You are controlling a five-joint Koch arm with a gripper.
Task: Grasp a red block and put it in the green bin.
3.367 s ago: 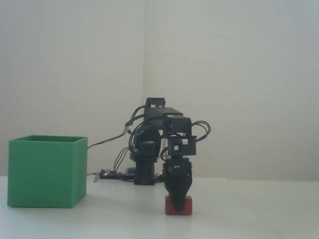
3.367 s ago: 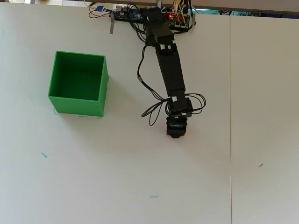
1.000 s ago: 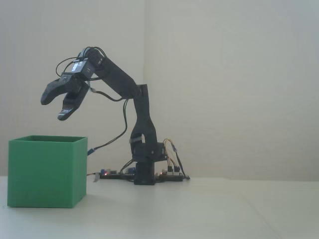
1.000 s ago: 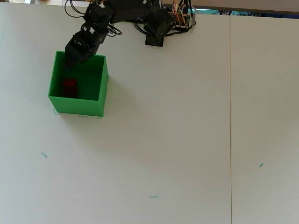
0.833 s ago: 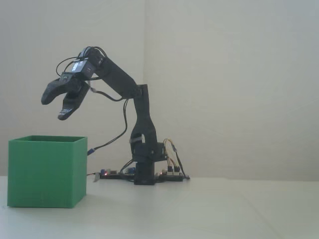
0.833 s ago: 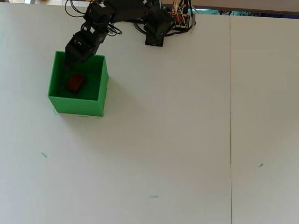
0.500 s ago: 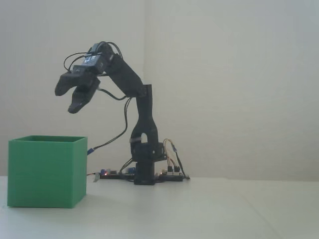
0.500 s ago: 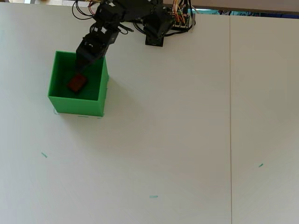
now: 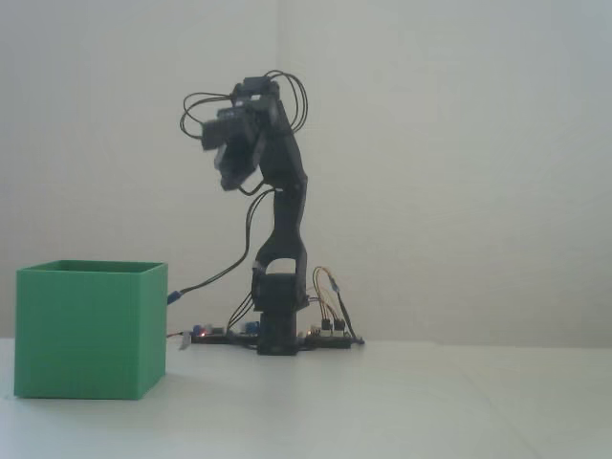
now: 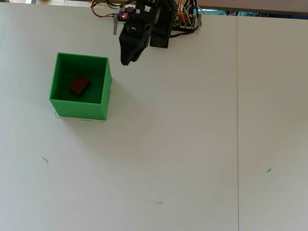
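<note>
— What do we get from the fixed view?

— We see the green bin [image 9: 91, 330] standing on the desk [image 9: 382, 411] at the left, walls plain, its inside hidden from us. The arm is folded upright over its base, and the claw [image 9: 229, 172] hangs high, to the right of the bin; it is blurred, so we cannot tell whether its jaws are apart.

— And the overhead view?

— There we find the red block [image 10: 79, 85] lying on the floor of the green bin [image 10: 79, 107], roughly central. Its long axis runs diagonally, from lower left to upper right. The claw [image 10: 127, 58] sits right of the bin's upper corner, clear of it; we still cannot tell its state.
</note>
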